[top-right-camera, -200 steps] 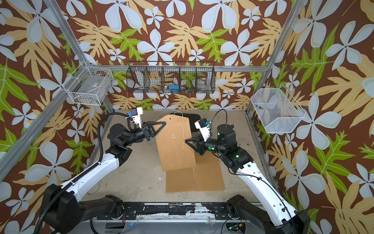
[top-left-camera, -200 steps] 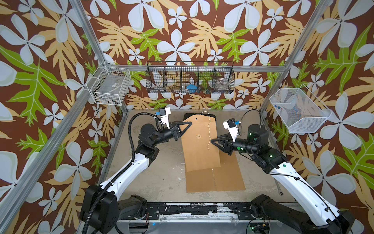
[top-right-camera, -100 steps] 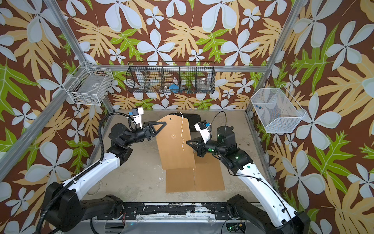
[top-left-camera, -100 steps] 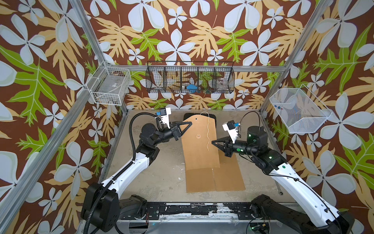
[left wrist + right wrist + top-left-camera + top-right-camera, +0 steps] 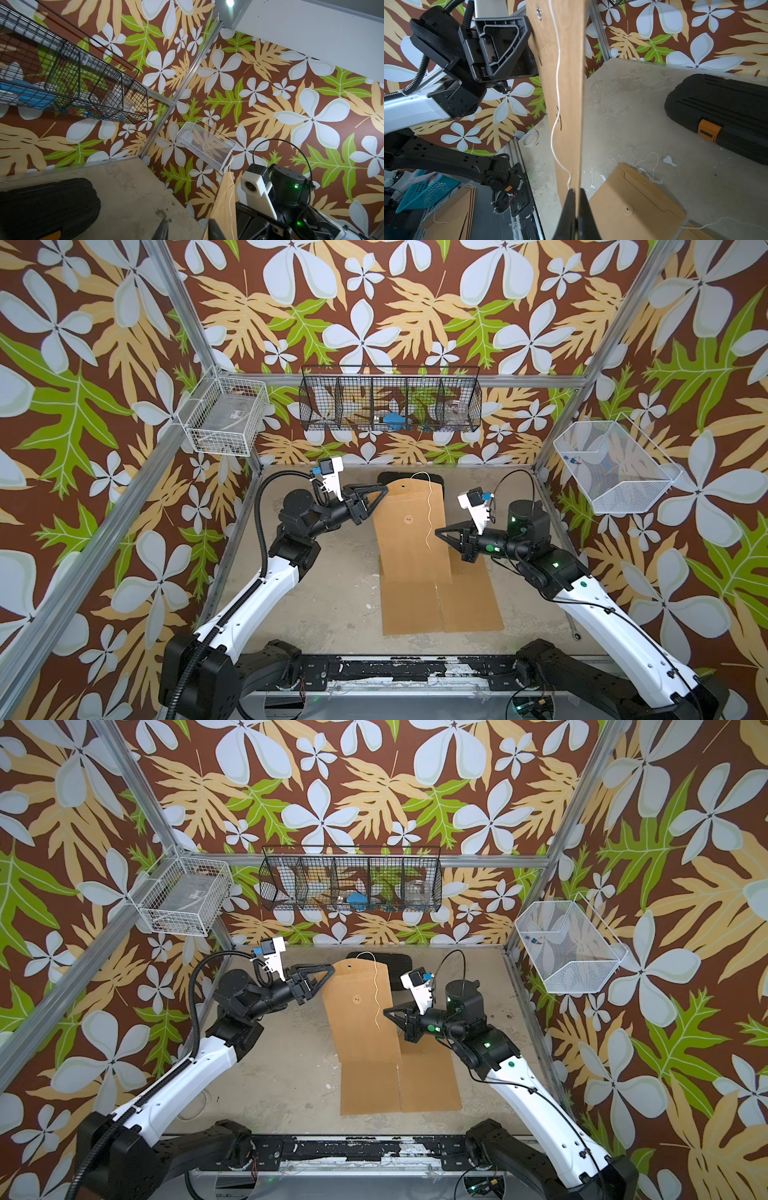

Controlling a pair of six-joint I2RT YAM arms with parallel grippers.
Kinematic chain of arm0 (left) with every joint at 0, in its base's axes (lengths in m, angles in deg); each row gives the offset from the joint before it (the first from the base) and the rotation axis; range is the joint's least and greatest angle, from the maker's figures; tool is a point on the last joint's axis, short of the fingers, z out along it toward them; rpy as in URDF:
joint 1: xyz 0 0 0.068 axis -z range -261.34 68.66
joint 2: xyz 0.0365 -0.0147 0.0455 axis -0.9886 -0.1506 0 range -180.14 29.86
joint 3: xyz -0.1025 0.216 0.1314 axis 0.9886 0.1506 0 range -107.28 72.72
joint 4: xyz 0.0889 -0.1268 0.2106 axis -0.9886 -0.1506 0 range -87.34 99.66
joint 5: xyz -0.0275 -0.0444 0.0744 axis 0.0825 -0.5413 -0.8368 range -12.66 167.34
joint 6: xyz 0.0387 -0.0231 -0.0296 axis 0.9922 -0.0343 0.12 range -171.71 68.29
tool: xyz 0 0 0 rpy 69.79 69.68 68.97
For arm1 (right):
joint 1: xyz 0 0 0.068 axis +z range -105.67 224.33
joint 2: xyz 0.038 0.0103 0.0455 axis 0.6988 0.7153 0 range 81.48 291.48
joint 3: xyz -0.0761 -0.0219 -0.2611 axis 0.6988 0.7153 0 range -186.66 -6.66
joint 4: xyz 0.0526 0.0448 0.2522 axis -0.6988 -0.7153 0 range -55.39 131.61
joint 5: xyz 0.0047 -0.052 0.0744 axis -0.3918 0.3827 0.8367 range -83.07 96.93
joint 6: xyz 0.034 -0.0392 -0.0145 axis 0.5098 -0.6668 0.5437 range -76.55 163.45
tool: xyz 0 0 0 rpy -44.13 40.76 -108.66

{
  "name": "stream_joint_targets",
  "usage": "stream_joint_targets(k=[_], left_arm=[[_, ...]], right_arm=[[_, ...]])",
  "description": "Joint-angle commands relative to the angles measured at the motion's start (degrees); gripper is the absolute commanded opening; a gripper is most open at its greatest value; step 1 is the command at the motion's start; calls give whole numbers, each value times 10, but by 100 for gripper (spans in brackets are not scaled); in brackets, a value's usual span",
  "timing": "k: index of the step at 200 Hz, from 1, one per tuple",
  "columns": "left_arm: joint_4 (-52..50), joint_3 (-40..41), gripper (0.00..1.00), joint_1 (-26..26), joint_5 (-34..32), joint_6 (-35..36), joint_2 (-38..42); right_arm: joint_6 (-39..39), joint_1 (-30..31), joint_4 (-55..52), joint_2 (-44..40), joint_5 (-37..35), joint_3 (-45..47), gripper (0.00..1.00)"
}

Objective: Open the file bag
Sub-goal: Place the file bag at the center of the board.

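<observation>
While the right gripper (image 5: 576, 193) is pinching the file bag (image 5: 562, 62) by its side edge, jaws pressed together on the brown paper, the left gripper (image 5: 188, 226) is standing with its jaws spread. In the left wrist view, bare worktop (image 5: 128, 197) is showing through the gap, and the bag's edge is lying against just one of the fingers (image 5: 215, 230).

In both top views the left gripper (image 5: 384, 489) is sitting at the bag's upper corner, beside the rounded flap. The right gripper (image 5: 438, 532) is gripping lower down on the opposite edge. The file bag (image 5: 409, 539) is standing upright between the two arms, over the middle of the worktop, flap end uppermost. I cannot tell whether its lower edge is touching anything.

A white string (image 5: 428, 510) is dangling loose down the bag's face, running just beside the round button.

Below the bag, two more brown envelopes (image 5: 440, 605) are lying flat side by side on the worktop. Behind it, against the back wall, a black case (image 5: 716, 108) with an orange latch (image 5: 708, 129) is lying flat.

A black wire basket (image 5: 390, 398) is hanging on the back wall, and a white wire basket (image 5: 226, 416) is hanging at each side.
</observation>
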Motion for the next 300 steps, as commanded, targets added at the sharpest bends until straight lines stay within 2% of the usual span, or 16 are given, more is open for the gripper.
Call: stream_joint_targets(k=[1,43,110,137,205,252,300], left_arm=[[-63,-10,39,-18,-25,41,14],[-146,-18,45,-58,-37,84,55],[-286,-5,52,-62,-112,164,134],[-308,13,54,-62,-124,174,172],[-288,96,56,-62,-129,158,216],[-284,124,56,-62,-143,158,244],[-290,134,57,-62,-158,158,265]], right_arm=[[9,0,-16,-4,-25,-1,0],[19,0,-35,-8,-34,-2,0],[83,0,-40,19,-23,-7,0],[124,7,-45,18,-37,1,0],[205,128,-21,11,-164,51,0],[263,184,23,-3,-214,98,0],[319,243,64,19,-262,126,0]])
